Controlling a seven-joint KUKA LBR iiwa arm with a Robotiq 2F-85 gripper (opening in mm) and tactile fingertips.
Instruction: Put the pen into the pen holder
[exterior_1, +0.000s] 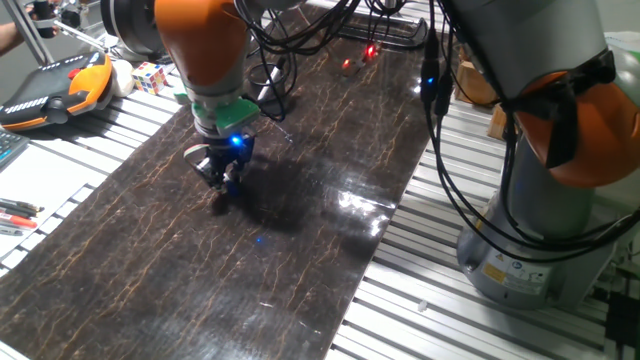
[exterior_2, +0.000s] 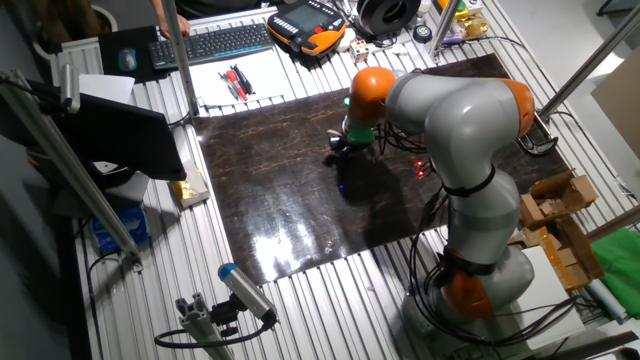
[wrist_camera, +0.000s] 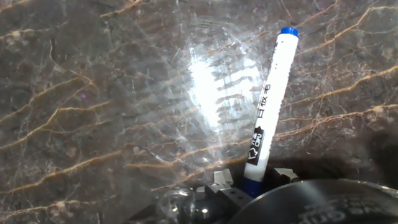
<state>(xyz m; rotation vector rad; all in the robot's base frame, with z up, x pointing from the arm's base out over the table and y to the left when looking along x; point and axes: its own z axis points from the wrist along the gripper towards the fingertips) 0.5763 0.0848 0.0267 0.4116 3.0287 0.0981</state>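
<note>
The pen is a white marker with a blue cap at its far end. In the hand view it rises from between my gripper's metal fingertips, slanting up and right over the dark marbled mat. The gripper hangs low over the left part of the mat, and it shows under the orange wrist in the other fixed view. It is still closing on the pen's lower end. A dark round rim fills the bottom right corner of the hand view. I cannot tell whether that rim is the pen holder.
An orange and black teach pendant and a Rubik's cube lie left of the mat. Red and black pens lie on white paper by a keyboard. Black cables hang over the mat's right edge. The arm's base stands at the right.
</note>
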